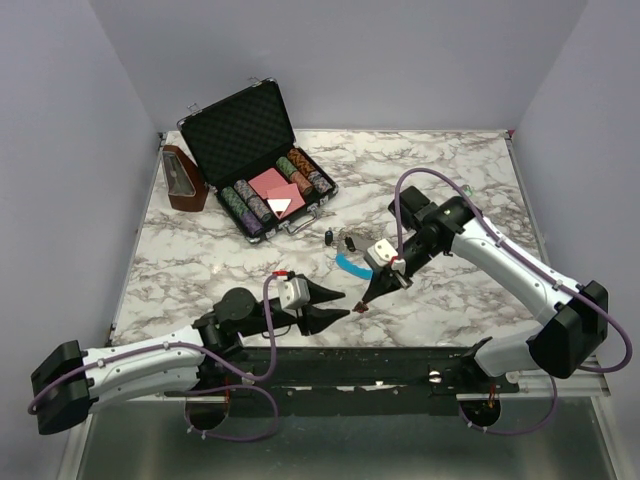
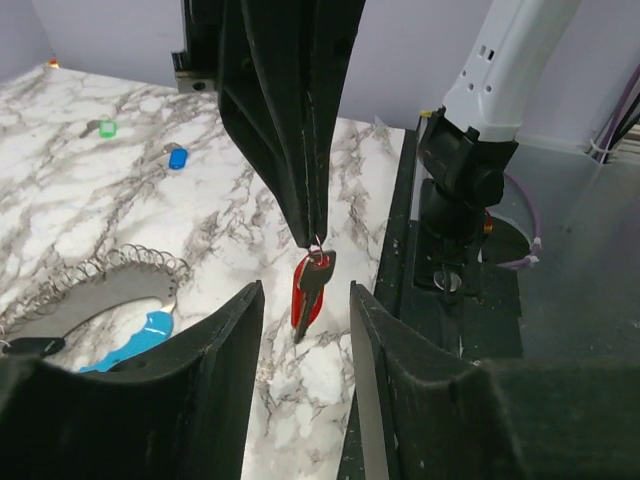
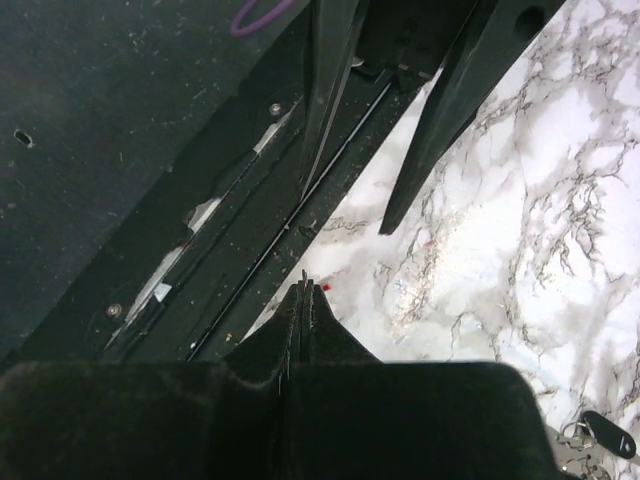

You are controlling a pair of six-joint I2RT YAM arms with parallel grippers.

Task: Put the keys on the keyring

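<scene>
My right gripper [image 1: 364, 300] is shut and a red key [image 1: 360, 310] hangs from its tips well above the marble near the table's front edge. In the left wrist view the red key [image 2: 310, 288] dangles straight ahead, level with the tips of my open, empty left gripper [image 2: 303, 295]. In the top view my left gripper [image 1: 344, 303] points right at the key. The keyring's silver coil [image 2: 100, 275] and blue section [image 2: 140, 338] lie on the table to the left; the blue section [image 1: 350, 266] sits behind the right gripper. A blue key [image 2: 177, 157] lies farther off.
An open black case [image 1: 265, 165] of poker chips stands at the back left, with a brown holder [image 1: 183, 178] beside it. A small green key [image 2: 107, 128] lies near the blue one. In the left wrist view the black front rail [image 2: 405, 250] runs just right of the hanging key.
</scene>
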